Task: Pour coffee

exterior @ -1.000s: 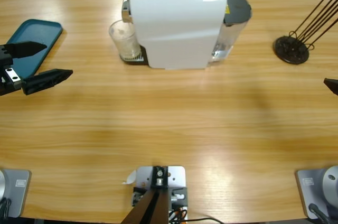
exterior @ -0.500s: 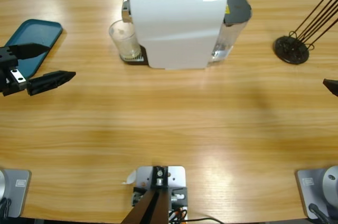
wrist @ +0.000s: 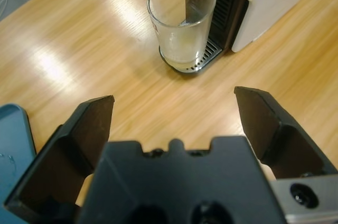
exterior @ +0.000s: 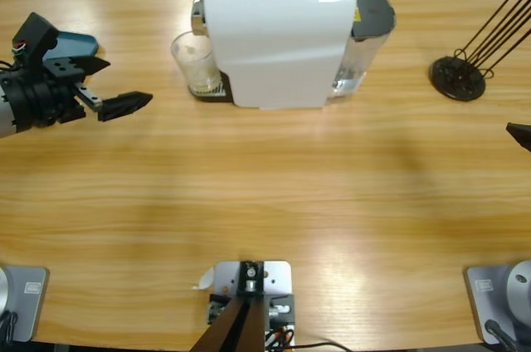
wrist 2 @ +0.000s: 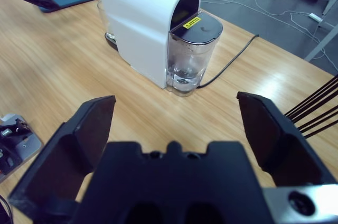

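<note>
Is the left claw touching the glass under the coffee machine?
Apart. The left wrist view shows bare table between the open left claw and the glass; the high view shows the same gap.

The light is bright and even, and it comes from above. The long wooden worktop [exterior: 274, 194] carries soft pale glare patches in the high view and stronger white streaks in the left wrist view. The white box-shaped coffee machine [exterior: 274, 36] throws only a short, soft shadow at its base. The clear drinking glass [wrist: 181, 23] looks slightly smeared, and the worktop grain around it is blurred. Both wrist views show the black jaws large and a little soft at the bottom edge.
</note>
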`<state>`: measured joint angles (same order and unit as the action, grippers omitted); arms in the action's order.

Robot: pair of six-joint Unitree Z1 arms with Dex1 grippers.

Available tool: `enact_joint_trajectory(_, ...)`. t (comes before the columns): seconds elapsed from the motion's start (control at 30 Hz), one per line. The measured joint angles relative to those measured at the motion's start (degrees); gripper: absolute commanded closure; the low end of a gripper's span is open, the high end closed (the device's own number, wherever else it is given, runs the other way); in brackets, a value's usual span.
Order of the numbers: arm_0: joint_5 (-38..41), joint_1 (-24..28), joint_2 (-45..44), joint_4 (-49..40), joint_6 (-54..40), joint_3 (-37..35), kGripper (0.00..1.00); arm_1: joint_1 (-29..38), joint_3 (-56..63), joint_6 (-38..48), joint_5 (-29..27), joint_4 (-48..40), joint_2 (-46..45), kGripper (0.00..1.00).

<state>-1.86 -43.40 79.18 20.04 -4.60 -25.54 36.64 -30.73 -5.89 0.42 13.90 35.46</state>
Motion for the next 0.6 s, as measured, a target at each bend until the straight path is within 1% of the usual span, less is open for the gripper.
enact_joint_trajectory(0.37,-0.07,0.0,3.36,5.18,-2.07,1.12,0.007,0.0,0.01,0.0,0.0,-0.01,0.0,0.0)
enact_joint_trajectory(0.47,0.83,0.0,6.86,10.8,-2.1,1.18,0.009,0.0,0.02,0.0,0.0,-0.01,0.0,0.0)
enact_joint_trajectory(0.6,2.33,-0.06,14.44,20.61,-2.1,1.07,0.013,0.0,0.06,0.0,0.0,-0.01,-0.14,0.0)
